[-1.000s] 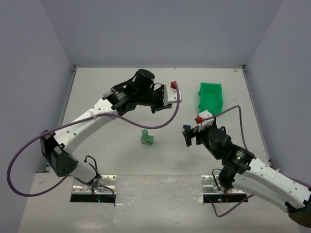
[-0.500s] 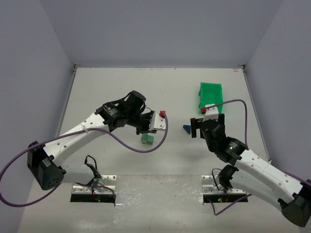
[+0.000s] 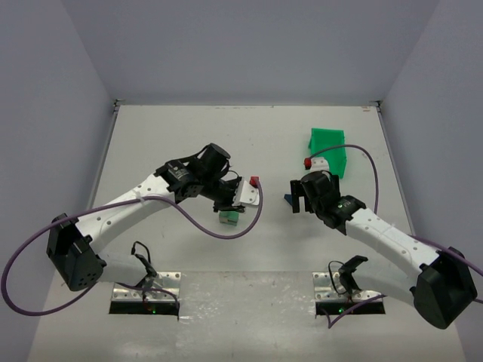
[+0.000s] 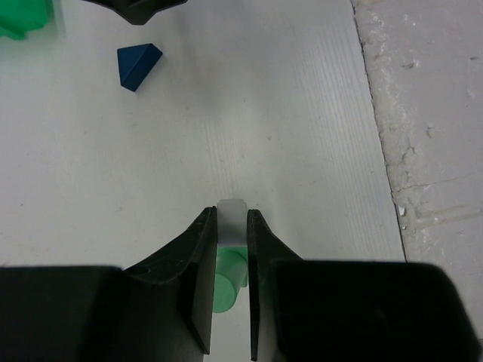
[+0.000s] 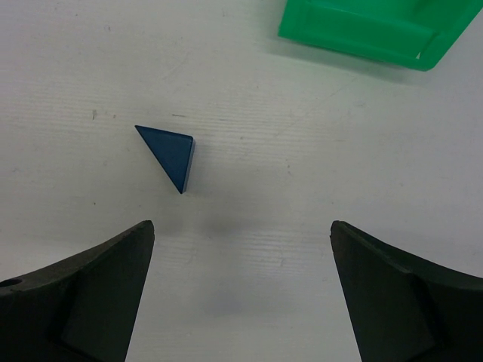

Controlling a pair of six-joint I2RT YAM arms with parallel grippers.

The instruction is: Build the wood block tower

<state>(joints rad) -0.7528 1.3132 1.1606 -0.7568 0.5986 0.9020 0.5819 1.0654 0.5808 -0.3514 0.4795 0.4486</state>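
Between the fingers of the left gripper (image 4: 230, 213) sits a pale block (image 4: 231, 228), jaws narrow and pressed on it from both sides. Just below it, nearer the wrist, a green block (image 4: 225, 283) shows in the gap; cannot tell if the two touch. Far ahead and to the left of this gripper the blue wedge (image 4: 138, 65) lies on the white table (image 4: 287, 113), and further still a corner of the green bin (image 4: 23, 19) is in view. Right gripper (image 5: 241, 226): jaws spread wide, nothing between them, only bare table under the gap. Ahead of it, a bit left of centre, lies the same wedge, flat side up, apart from both fingers. Beyond that, ahead and to the right, is the bin, well apart from the wedge. From the top camera both blocks are mostly hidden under the left gripper, with green showing just below it.
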